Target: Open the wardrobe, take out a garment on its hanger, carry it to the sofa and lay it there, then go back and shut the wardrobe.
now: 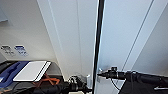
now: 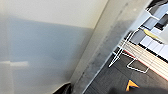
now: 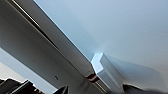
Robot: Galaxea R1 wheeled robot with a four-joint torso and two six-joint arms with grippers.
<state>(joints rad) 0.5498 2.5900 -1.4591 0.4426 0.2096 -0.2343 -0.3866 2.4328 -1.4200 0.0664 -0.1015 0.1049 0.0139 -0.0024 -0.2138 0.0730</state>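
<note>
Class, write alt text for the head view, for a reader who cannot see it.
Two black robot arms reach toward a tall white wardrobe seen from very close, a dark vertical gap at the seam between its doors. The right end effector points at a small white handle beside the seam; the left end effector sits low by the other handle.

Two black jointed arms, the right arm (image 1: 140, 76) trailing a thin dark cable.
</note>
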